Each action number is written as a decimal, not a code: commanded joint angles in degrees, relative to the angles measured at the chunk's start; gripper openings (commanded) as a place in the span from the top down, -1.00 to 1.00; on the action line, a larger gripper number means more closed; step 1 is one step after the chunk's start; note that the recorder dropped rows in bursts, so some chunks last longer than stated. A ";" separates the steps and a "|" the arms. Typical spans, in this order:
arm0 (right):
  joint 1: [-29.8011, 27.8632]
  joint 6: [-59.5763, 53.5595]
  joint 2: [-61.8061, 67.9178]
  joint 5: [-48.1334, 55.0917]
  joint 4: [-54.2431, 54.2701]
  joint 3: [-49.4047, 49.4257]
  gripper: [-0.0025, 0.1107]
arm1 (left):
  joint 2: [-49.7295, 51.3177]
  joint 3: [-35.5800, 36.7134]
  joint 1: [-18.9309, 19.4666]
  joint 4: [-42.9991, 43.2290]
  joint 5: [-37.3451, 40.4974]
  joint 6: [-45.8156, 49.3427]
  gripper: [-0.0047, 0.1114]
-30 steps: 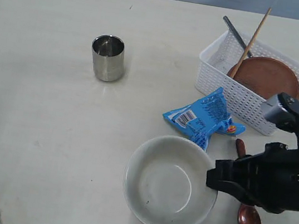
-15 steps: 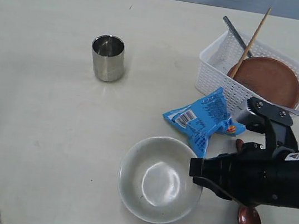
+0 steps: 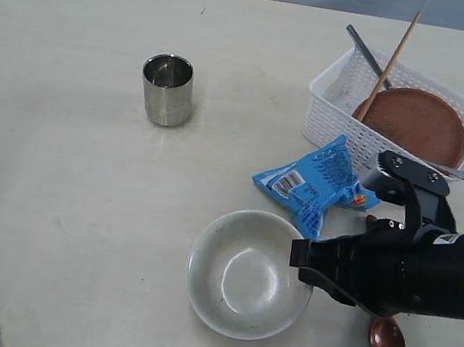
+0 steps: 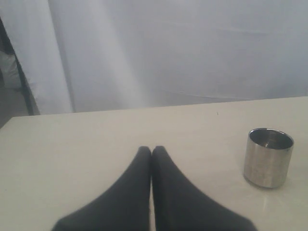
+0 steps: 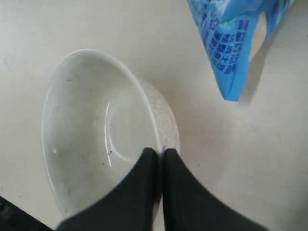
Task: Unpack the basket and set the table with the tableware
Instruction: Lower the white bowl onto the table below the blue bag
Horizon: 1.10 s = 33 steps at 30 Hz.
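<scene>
Pale cream table (image 3: 53,199) fills nearly the whole scene. The right gripper (image 3: 299,266) is clamped on the rim of the off-white bowl (image 3: 242,284), with one finger inside and one outside. This bowl is out of the basket, just beside the blue snack packet (image 3: 318,182). The left gripper (image 4: 151,153) is empty, its fingers pressed together, well away from the steel cup (image 3: 168,90). The white basket (image 3: 337,111) holds the brown plate (image 3: 415,118) and two chopsticks (image 3: 393,62). The dark spoon (image 3: 388,341) lies on the table, partly hidden.

The table (image 3: 53,199) bears steel cup (image 3: 168,90), basket (image 3: 335,123), blue packet (image 3: 313,186), spoon (image 3: 387,343) (partly hidden) and, seemingly, the bowl (image 3: 237,283).
</scene>
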 commanded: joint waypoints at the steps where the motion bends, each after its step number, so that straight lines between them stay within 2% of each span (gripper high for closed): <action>1: 0.10 -0.46 -0.18 -1.00 0.34 0.09 0.96 | -0.21 0.17 0.18 -0.03 0.02 -0.41 0.92; 20: 0.10 -0.60 -0.05 -1.80 0.95 0.09 0.96 | -0.21 0.17 0.18 -0.03 0.02 -0.41 0.92; 33: 0.10 -0.44 4.61 -1.66 1.77 -0.04 0.96 | -0.21 0.17 0.18 -0.03 0.02 -0.41 0.92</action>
